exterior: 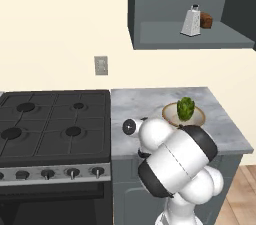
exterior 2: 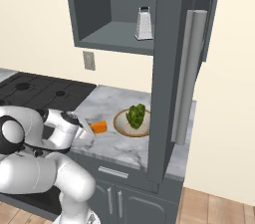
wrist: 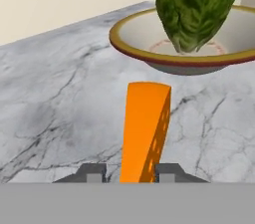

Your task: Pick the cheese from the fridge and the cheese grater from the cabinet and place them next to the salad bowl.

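The cheese (wrist: pixel 144 131) was a smooth orange wedge, narrow-faced, with small pale holes on its right side. It rested on the grey-veined marble counter (wrist: pixel 55 113), its long axis running away from the hand toward the salad bowl (wrist: pixel 149 49), near it but not touching. In the right base view the cheese (exterior 2: pixel 99 127) lay just left of the salad bowl (exterior 2: pixel 130 127), between the bowl and the hand.

The bowl was shallow and round, tan with a darker rim and a faint red ring inside, and carried a green, crinkled leafy lump.

The gripper (wrist: pixel 130 172) straddled the near end of the wedge. The two dark fingertips (wrist: pixel 92 172) stood to either side with narrow gaps visible, so the jaws appeared slightly parted around the cheese rather than pinching it; firm contact could not be confirmed. In the right base view the gripper (exterior 2: pixel 88 129) sat low over the counter edge, the white arm folded and reaching forward and right from its base.

The cheese grater (exterior: pixel 191 20) stood upright on the open cabinet (exterior: pixel 150 9) shelf, silver-white, tapering upward, dark handle uppermost, beside a small brown lump (exterior: pixel 205 20). A black gas hob (exterior: pixel 50 124) adjoined the counter on the left.
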Controlling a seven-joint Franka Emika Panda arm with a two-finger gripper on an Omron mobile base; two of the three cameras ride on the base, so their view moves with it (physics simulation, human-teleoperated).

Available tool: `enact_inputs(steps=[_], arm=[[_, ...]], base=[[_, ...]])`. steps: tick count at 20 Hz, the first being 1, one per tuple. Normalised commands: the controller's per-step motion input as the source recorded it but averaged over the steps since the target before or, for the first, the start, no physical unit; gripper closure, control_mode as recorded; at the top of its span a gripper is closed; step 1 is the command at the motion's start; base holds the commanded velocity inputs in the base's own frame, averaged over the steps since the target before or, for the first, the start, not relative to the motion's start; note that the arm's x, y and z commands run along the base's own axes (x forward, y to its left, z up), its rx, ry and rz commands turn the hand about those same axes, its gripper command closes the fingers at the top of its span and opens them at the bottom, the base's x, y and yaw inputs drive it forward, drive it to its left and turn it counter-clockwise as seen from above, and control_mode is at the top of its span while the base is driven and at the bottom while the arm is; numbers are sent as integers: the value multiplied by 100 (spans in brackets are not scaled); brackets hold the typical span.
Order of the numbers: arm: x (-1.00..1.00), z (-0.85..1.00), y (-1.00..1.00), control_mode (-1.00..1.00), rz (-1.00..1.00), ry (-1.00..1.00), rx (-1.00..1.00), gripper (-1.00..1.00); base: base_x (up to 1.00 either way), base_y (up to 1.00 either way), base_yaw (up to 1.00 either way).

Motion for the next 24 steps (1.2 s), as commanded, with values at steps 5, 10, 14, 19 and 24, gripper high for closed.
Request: enact_inputs(steps=[5,10,14,19,24], arm=[[0,12,0,-100,-5,4,0,-100],[-2,21,0,-100,-5,7,1,-100],[0,45,0,-100,-12,15,7,-100],[0,65,-7,-100,-13,22,12,-100],[-10,57,-30,-100,-3,25,16,-100]], base=[[0,0,0],[0,0,0],[0,0,0],[0,0,0],[0,0,0]])
